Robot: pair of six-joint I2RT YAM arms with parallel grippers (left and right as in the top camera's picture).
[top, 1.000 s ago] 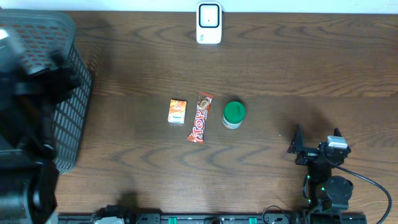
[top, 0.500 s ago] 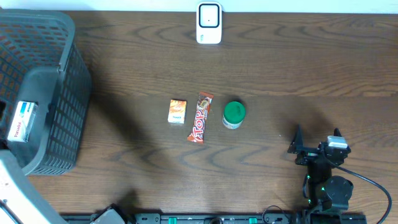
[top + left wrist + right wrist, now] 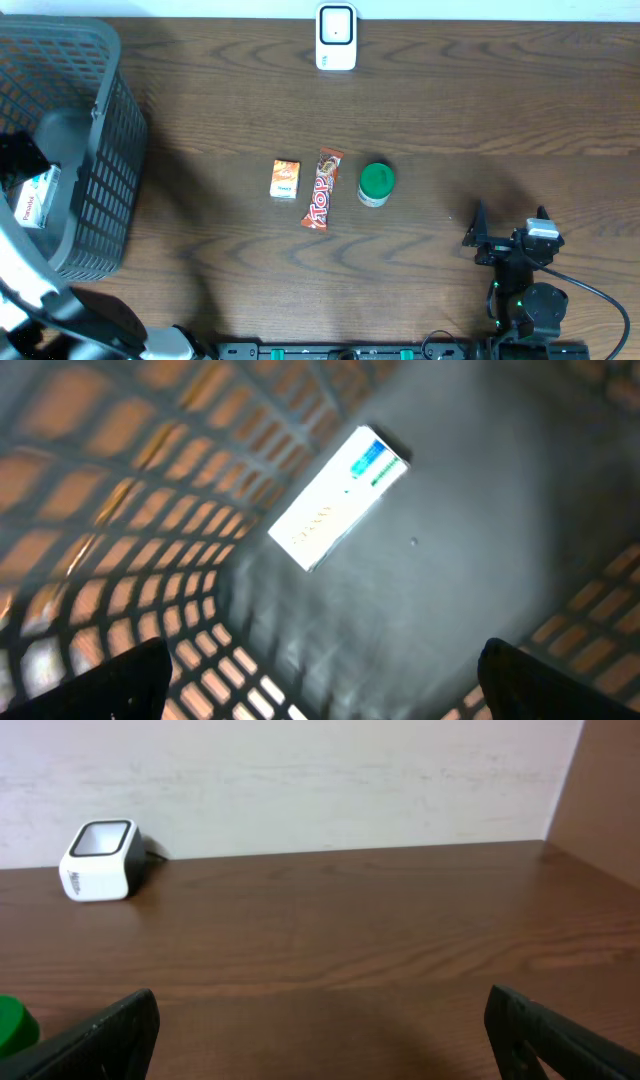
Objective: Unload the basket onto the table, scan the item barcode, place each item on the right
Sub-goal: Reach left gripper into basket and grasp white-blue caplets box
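On the table's middle lie a small orange box (image 3: pixel 285 179), a red Top candy bar (image 3: pixel 321 189) and a green-lidded jar (image 3: pixel 376 184). The white scanner (image 3: pixel 336 37) stands at the far edge; it is also the scanner (image 3: pixel 100 860) in the right wrist view. A white box with blue and green print (image 3: pixel 340 497) lies on the basket floor (image 3: pixel 470 560), also seen from above as the white box (image 3: pixel 33 197). My left gripper (image 3: pixel 330 700) hangs open above that floor, holding nothing. My right gripper (image 3: pixel 510 218) rests open near the front right, empty.
The grey mesh basket (image 3: pixel 105 150) fills the left end of the table. My left arm (image 3: pixel 40 295) is a blur at the front left corner. The green lid (image 3: pixel 14 1025) shows at the right wrist view's left edge.
My left arm has come down lower over the basket, and the white box inside it is now in sight from above. The right arm and the table items have not moved.
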